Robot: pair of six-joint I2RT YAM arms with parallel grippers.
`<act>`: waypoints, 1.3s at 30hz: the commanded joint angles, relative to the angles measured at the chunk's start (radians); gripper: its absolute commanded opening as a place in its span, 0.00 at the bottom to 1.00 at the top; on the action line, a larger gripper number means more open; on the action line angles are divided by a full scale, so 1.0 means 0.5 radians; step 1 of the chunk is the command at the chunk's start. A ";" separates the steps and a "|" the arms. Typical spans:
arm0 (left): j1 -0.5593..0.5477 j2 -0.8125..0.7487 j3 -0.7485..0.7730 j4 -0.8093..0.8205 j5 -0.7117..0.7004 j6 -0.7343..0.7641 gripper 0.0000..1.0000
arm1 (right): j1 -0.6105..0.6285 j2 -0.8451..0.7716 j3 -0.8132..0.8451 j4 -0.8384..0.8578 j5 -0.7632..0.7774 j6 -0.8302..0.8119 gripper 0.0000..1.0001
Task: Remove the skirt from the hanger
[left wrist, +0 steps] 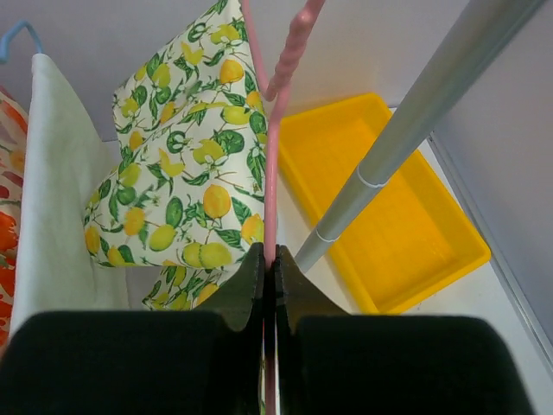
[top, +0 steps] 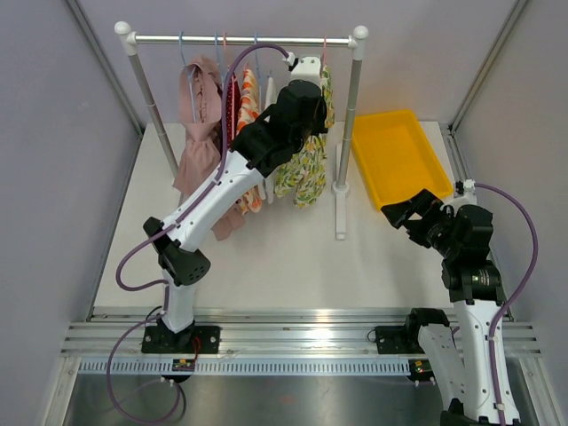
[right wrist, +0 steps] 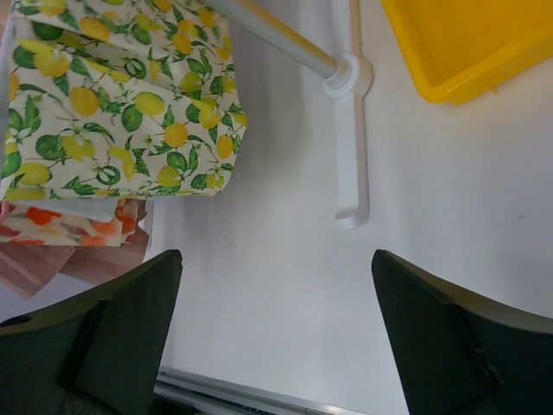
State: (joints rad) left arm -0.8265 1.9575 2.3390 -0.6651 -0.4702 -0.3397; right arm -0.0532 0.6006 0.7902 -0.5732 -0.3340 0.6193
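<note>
The right jaws are spread wide with nothing in them, over the white surface. Straight ahead of them the white foot of the clothes rack lies flat on the surface. Ahead and to their left hangs the lemon skirt, well apart from these jaws. A bit of orange cloth peeks out under the skirt. Ahead and to their right is a corner of the yellow tray. Farther back, the left jaws are up at the rack. They are pressed together and pinch the thin pink hanger. The hanger's stick runs up from between them. The skirt is white with yellow lemons and green leaves. It hangs just left of the left jaws and a little past them, touching the pink hanger along its edge. A plain pale cloth hangs further to the left. To the right of the left jaws the grey rack pole slants by, near but not touching. Past the pole, down on the surface, sits the tray. At the very back runs the top rail, with a dusty pink garment hanging far to the left of the jaws.
</note>
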 commanded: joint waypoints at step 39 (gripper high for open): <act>-0.074 -0.654 -0.236 0.054 -0.075 -0.161 0.00 | 1.705 1.136 0.742 0.637 0.631 -0.358 0.84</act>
State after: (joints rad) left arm -0.8589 1.7138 2.2143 -0.7319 -0.5159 -0.4015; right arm 0.7910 1.1645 1.1767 -0.3557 -0.0414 0.4255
